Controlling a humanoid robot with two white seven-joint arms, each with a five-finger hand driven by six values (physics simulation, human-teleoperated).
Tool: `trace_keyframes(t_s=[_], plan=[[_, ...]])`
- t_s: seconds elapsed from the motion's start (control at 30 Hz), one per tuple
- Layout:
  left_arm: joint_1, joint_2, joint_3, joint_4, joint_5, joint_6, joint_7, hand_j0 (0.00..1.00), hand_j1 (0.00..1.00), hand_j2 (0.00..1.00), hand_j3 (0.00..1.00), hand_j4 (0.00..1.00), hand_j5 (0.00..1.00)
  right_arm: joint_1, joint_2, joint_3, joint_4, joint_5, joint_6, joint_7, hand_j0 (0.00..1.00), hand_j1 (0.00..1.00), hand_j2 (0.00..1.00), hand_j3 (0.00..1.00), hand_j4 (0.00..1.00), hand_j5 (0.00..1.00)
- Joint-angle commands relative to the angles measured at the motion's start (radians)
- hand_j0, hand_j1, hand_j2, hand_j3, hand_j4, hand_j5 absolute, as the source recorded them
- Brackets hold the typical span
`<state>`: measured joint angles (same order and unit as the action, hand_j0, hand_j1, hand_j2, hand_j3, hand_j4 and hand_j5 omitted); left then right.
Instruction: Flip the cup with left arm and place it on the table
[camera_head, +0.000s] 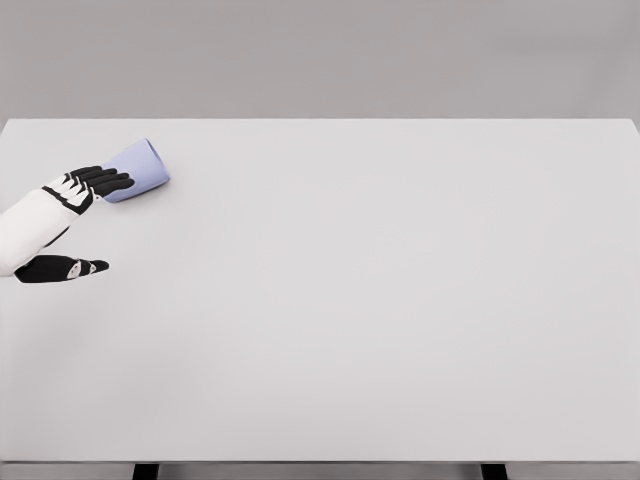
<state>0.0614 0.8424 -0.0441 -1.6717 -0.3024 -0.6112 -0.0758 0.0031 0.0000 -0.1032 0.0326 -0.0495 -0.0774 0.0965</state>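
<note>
While lying tilted, smooth lilac tapered cup (140, 168), left hand (72, 215) spread, fingertips touching it, matte table (380, 300).

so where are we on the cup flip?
Early. Nothing is finished: the lavender cup lies tilted at the far left of the white table, not standing. In hand: the left robot hand is at the cup, fingers against its near side with the thumb spread below; a closed grasp isn't evident. Left: grip, lift, flip and set it upright. The right arm is out of view.
</note>
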Motion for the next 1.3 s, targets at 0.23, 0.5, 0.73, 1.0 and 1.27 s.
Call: trace_keyframes(t_s=[0.23, 0.5, 0.73, 1.0, 1.27], plan=[[-0.002, -0.002, 0.0, 0.001, 0.006, 0.0, 0.001, 1.0, 1.0, 1.0, 1.0, 1.0, 1.0, 0.003, 0.0, 0.0, 0.007, -0.001, 0.004, 0.0, 1.0, 1.0, 1.0, 1.0, 1.0, 1.0], [-0.02, -0.037, 0.043, 0.001, 0.009, 0.0, 0.007, 1.0, 1.0, 1.0, 1.0, 1.0, 1.0, 0.003, 0.0, 0.0, 0.007, -0.001, 0.004, 0.0, 1.0, 1.0, 1.0, 1.0, 1.0, 1.0], [-0.218, -0.023, 0.035, -0.02, 0.187, 0.12, -0.535, 1.0, 1.0, 1.0, 1.0, 1.0, 1.0, 0.003, 0.0, 0.0, 0.007, -0.001, 0.004, 0.0, 1.0, 1.0, 1.0, 1.0, 1.0, 1.0], [-0.514, -0.055, -0.232, 0.015, 0.284, 0.973, -0.535, 1.0, 1.0, 1.0, 1.0, 1.0, 1.0, 0.003, 0.0, 0.0, 0.007, -0.001, 0.004, 0.0, 1.0, 1.0, 1.0, 1.0, 1.0, 1.0], [-0.655, -0.155, -0.347, 0.05, 0.204, 1.222, -0.535, 1.0, 1.0, 1.0, 1.0, 1.0, 1.0, 0.003, 0.0, 0.0, 0.007, -0.001, 0.004, 0.0, 1.0, 1.0, 1.0, 1.0, 1.0, 1.0]])
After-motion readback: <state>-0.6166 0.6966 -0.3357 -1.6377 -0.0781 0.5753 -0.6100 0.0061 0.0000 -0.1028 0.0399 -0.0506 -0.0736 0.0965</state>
